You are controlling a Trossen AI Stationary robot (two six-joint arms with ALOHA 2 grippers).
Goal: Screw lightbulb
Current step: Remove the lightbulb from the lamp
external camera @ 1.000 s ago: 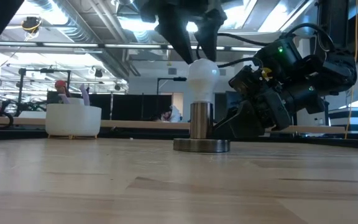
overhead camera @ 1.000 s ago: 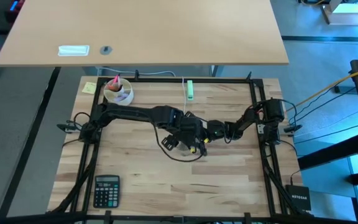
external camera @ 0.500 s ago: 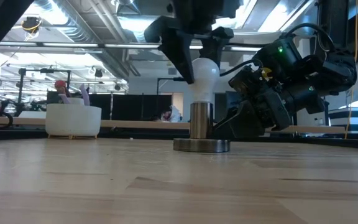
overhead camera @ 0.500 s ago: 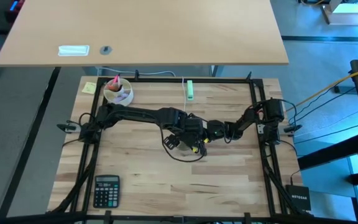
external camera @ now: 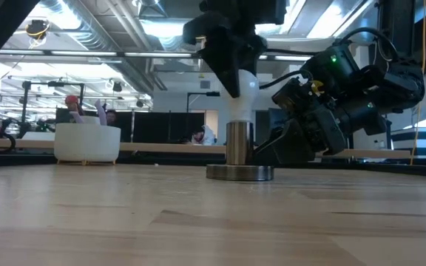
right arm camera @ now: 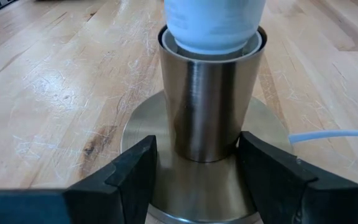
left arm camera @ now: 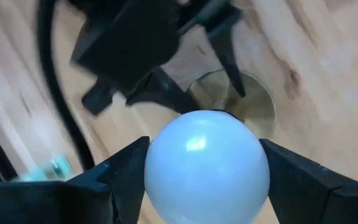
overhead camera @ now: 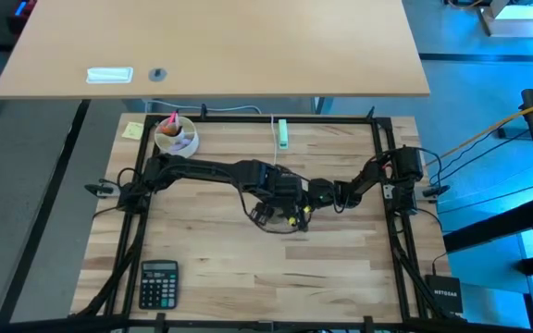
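At table centre, high view: left gripper (overhead camera: 276, 209) and right gripper (overhead camera: 309, 198) meet over the work.

Low view: lightbulb (external camera: 241, 94), white and frosted, stands upright in the socket (external camera: 239, 151); left fingers close on its head.

Left wrist view: fingertips (left arm camera: 126, 165) touch both flanks of the round head. Step judged: screwing in; next, a twist.

Right wrist view: fingers (right arm camera: 135, 168) flank the metal barrel, steadying it.
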